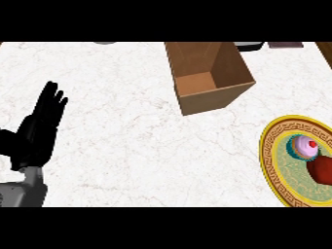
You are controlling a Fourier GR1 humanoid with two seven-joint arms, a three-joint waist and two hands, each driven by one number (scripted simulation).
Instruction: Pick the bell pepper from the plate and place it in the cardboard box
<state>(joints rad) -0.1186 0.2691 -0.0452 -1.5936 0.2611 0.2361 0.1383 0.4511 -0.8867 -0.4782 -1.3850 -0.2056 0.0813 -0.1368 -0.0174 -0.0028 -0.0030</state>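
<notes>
Head view: the left hand (39,129) shows at the left side of the picture, its fingers straight and pointing up, the thumb spread out to the side, holding nothing. It looks to be resting there, well apart from everything the task concerns. The right hand does not show at all.

The bell pepper (323,170) is dark red and lies on the plate (280,182), which sits at the right edge of the marble tabletop (125,97) with part of it cut off by the picture's border. The plate has a yellow rim with a dark patterned band and a pale green middle. Just beside the pepper, toward the far side of the plate, stands a cupcake (304,146) with pink icing and a red dot on top; the two look to be touching or very nearly so.

The cardboard box (208,78) stands open-topped toward the far middle of the tabletop, near the plate but clear of it.

Judging by this layout, the pick is not yet begun. Since the plate lies on the robot's right, the right hand would seem the natural one to take the pepper, and it would need to avoid knocking the cupcake
</notes>
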